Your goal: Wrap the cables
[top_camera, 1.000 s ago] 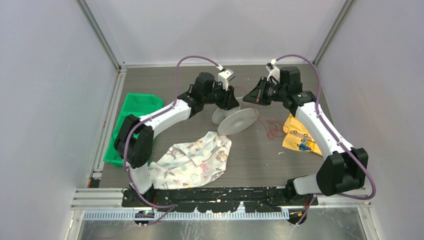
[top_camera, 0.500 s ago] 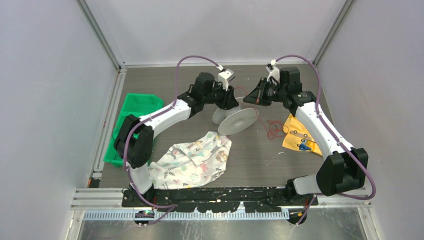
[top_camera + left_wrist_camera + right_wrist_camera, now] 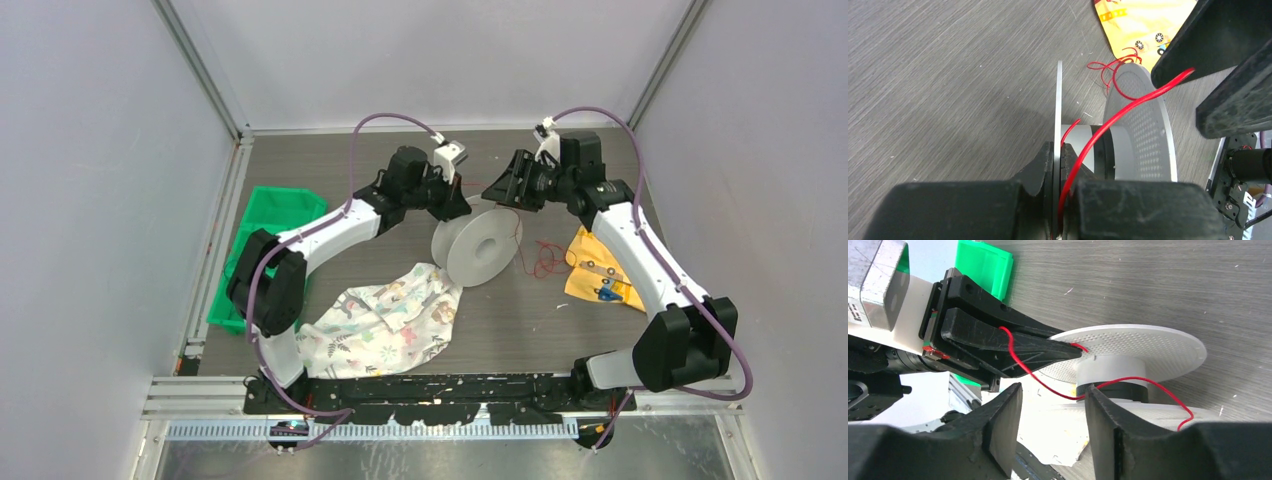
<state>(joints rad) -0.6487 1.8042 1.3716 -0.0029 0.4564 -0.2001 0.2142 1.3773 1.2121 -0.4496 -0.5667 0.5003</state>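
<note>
The white spool (image 3: 480,245) was leaning over flat a moment ago. Now it stands up, with its round face turned toward me. My left gripper (image 3: 1057,156) did that. It is squeezed tight on the thin rim of the spool, and the red wire (image 3: 1118,112) is caught in that same pinch.

From there the wire goes up and across to my right gripper (image 3: 1053,390), which sits just past the spool's far rim. Its fingers are apart, and the wire runs across the gap without being pinched. The rest of the wire lies in a loose heap (image 3: 540,262) on the table, below the right gripper and back toward its arm.

I think the spool now stands right for winding, but most of the wire is not wound on yet.
</note>
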